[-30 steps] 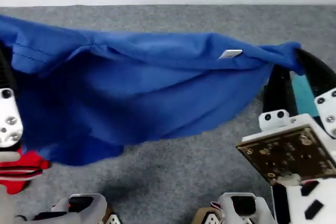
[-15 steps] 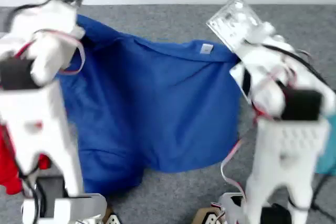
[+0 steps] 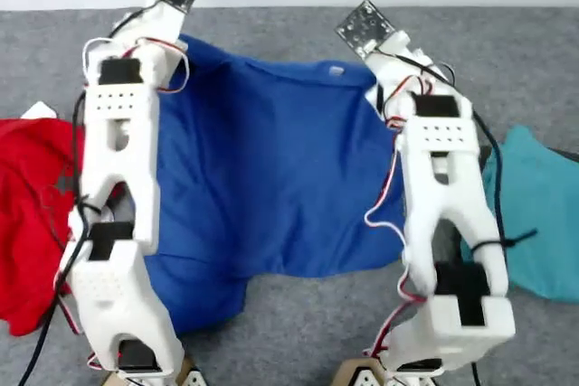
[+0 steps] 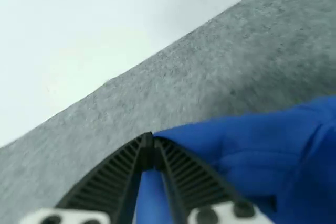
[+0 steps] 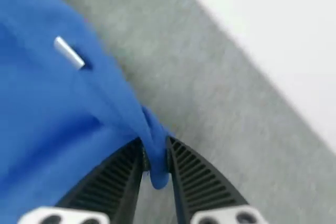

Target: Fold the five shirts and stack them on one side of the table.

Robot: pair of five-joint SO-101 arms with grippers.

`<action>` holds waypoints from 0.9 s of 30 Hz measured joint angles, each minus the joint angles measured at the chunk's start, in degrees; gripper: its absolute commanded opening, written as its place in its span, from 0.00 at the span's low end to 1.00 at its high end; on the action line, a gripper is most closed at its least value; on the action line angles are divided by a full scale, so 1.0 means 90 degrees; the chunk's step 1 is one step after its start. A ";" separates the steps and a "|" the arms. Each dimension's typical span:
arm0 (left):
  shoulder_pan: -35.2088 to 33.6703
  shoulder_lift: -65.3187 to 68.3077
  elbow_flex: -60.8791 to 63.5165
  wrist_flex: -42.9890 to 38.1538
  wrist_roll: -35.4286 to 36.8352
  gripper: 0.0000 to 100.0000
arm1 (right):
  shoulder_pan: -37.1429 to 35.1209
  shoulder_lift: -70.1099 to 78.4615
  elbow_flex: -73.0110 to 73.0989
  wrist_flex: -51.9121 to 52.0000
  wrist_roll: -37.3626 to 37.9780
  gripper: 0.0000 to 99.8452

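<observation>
A blue shirt is held spread over the grey table, its far edge stretched between my two arms. My left gripper is shut on the blue shirt's far left corner near the table's back edge. My right gripper is shut on a pinched fold of the blue shirt at its far right corner, close to a white neck label. From above, the left arm reaches along the shirt's left side and the right arm along its right side. The label lies at the far edge.
A red shirt lies crumpled at the table's left edge, and a teal shirt lies at the right edge. The grey table ends at a white wall just beyond the grippers. Bare felt shows in front of the blue shirt.
Both arms swung from near the front out to the table's far edge, carrying the blue shirt's top edge with them. The shirt went from hanging high to being lowered, its far edge still held above the table.
</observation>
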 measured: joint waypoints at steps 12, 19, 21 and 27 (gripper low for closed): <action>0.0020 0.1827 -0.2979 0.0059 0.0000 0.00 | 0.0000 0.1954 -0.1514 -0.2276 0.0742 0.01; 0.0020 0.2305 -0.4386 0.1797 -0.0176 0.00 | -0.0010 0.2452 -0.2149 -0.1797 0.1094 0.01; 0.0020 0.2305 -0.4718 0.2530 -0.0527 0.00 | -0.0010 0.2442 -0.2149 -0.1328 0.1094 0.01; 0.0029 0.2305 -0.5783 0.5226 -0.1495 0.00 | 0.0000 0.2032 -0.2149 0.0830 0.1094 0.01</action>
